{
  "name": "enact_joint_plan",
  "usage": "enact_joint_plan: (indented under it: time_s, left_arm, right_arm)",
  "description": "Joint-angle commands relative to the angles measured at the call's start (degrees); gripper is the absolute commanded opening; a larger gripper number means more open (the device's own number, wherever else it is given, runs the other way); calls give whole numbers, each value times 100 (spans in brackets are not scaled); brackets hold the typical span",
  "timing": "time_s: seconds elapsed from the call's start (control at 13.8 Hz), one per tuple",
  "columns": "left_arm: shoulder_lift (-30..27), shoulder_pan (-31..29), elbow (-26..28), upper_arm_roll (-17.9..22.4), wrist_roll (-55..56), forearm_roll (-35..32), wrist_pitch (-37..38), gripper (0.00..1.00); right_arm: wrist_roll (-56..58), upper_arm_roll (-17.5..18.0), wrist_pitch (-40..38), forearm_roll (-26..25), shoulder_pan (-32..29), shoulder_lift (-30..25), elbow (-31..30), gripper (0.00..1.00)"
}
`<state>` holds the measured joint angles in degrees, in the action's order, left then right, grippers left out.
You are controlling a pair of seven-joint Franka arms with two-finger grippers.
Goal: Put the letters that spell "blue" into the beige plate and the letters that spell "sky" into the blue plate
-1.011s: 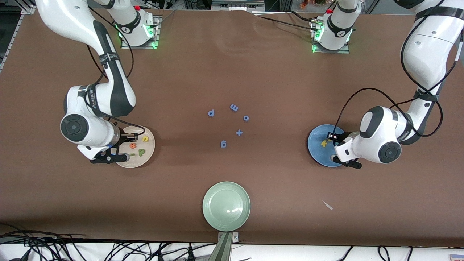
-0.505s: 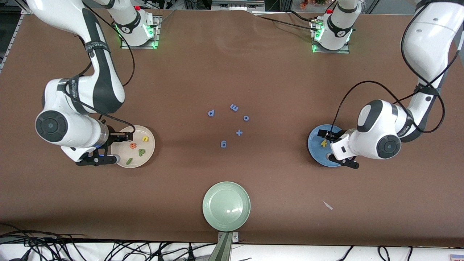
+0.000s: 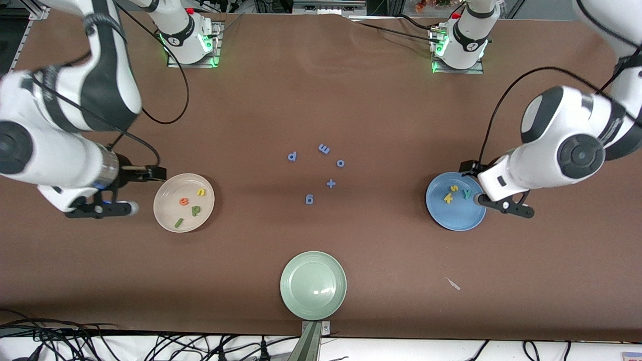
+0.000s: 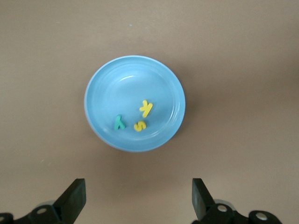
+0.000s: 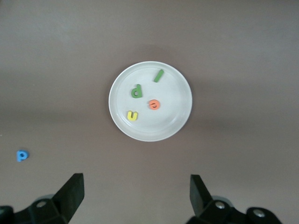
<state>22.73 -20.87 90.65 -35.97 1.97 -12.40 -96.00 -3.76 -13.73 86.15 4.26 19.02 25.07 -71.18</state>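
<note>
The beige plate (image 3: 165, 193) (image 5: 173, 119) holds the yellow u (image 3: 201, 192) (image 5: 132, 115), orange e (image 3: 184, 201) (image 5: 154, 104), dark green p (image 3: 195, 210) (image 5: 136, 91) and olive l (image 3: 178, 222) (image 5: 159, 75). In the blue plate (image 3: 459, 218) (image 4: 121, 84) lie the yellow s (image 3: 453, 188) (image 4: 140, 125), yellow k (image 3: 448, 198) (image 4: 146, 108) and teal y (image 3: 467, 193) (image 4: 119, 122). My right gripper (image 3: 100, 209) (image 5: 136, 193) hangs open and empty over bare table beside the beige plate. My left gripper (image 3: 505, 206) (image 4: 138, 196) hangs open and empty by the blue plate's rim.
Several all-blue letters (image 3: 292, 156) and a blue plus sign (image 3: 330, 183) lie mid-table. One blue letter (image 5: 22, 155) shows in the right wrist view. A pale green plate (image 3: 313, 285) sits nearest the front camera. A small white scrap (image 3: 454, 284) lies nearby.
Both grippers have risen almost straight up beside their plates, opening wide. The l now lies uncovered in the beige plate, the s and y in the blue one.
</note>
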Motion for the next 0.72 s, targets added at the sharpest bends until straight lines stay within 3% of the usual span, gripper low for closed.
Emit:
enact_joint_plan:
  time_s: [0.0,0.22,0.51,0.65]
  left_arm:
    - [-295,-31,-283,-76,-29,150,484,100]
    - [-882,152,-539,81,23,352,583,100]
    - [-1427,1188,-637,1792,-29,1361,556,100]
    - [-1683,1479,-479,2233,-38,1407,539,100]
  right_arm:
    - [86,142,-361,84,-354,-685,-247,100]
    - [42,554,-704,31,-802,-1442,-721,100]
    - [51,731,-608,-162,-1005,-2136,-1459,100]
    - [51,1072,-626,-214,-1259,-2453,-1758,100]
